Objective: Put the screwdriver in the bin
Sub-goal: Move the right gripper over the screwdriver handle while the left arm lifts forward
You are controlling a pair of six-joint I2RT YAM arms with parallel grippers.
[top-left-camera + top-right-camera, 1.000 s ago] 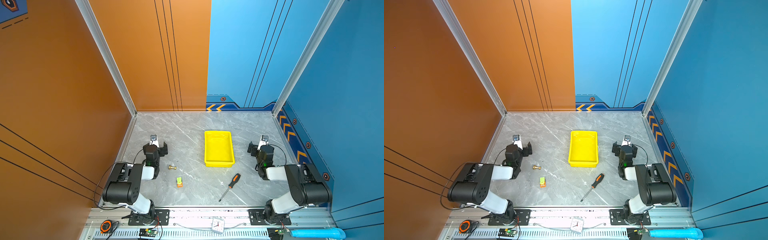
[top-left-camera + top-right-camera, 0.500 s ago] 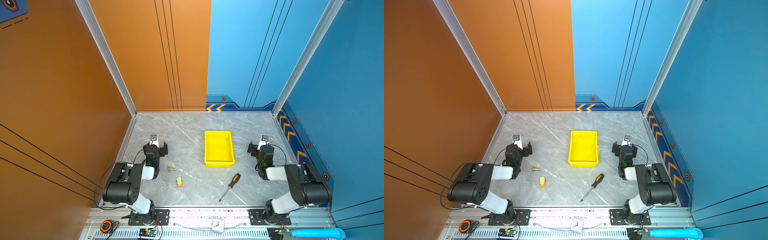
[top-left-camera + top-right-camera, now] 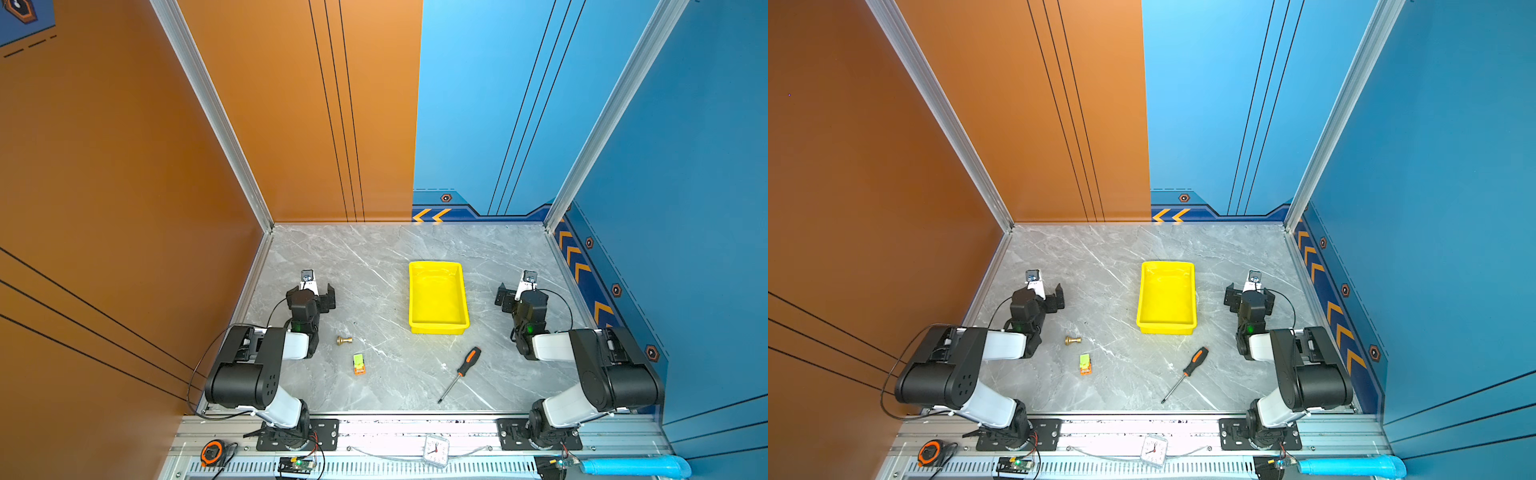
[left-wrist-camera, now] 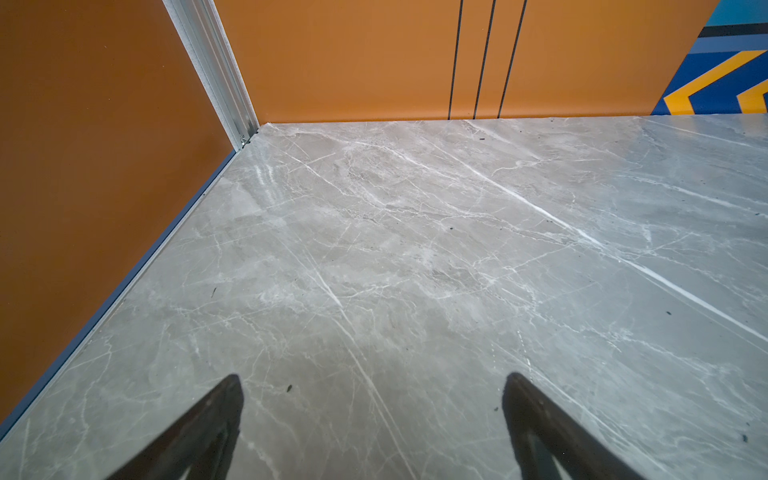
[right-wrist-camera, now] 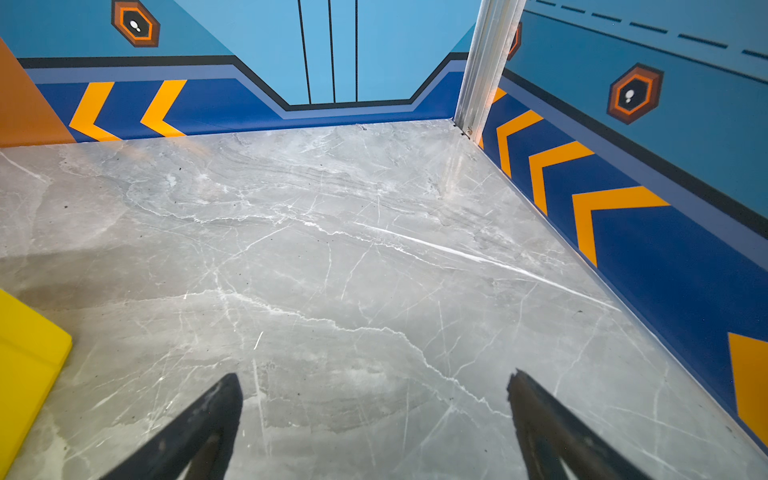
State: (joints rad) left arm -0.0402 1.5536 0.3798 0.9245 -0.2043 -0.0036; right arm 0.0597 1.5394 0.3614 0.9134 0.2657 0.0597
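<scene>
The screwdriver point(image 3: 457, 376) lies flat on the grey marbled tabletop point(image 3: 374, 257), close to the front edge and right of the middle, outside the bin point(image 3: 438, 330). Its black-and-orange handle points toward the bin's near right corner, and the thin dark shaft slants away toward the front rail. A short stretch of bare tabletop separates the handle's end from the bin's near wall, so the two do not touch.

The bin stands lengthwise a little right of the tabletop's centre, between the two arms, and its yellow floor shows in full in both top views. One corner of it point(image 5: 25, 365) also shows at the edge of the right wrist view.

The left claw point(image 3: 318, 293) hangs low over the left side of the tabletop, well apart from the screwdriver. Its fingers point(image 4: 226, 399) are spread wide in the left wrist view, with only bare marble showing between them. The right claw point(image 3: 519, 293) hangs low just beside the bin's right wall without touching it. Its fingers point(image 5: 224, 395) are likewise spread wide over bare tabletop.

A small brass knob point(image 3: 344, 340) lies on its side near the left arm. A green-and-orange box point(image 3: 359, 364) lies just in front of the knob, and both are well to the left of the screwdriver
</scene>
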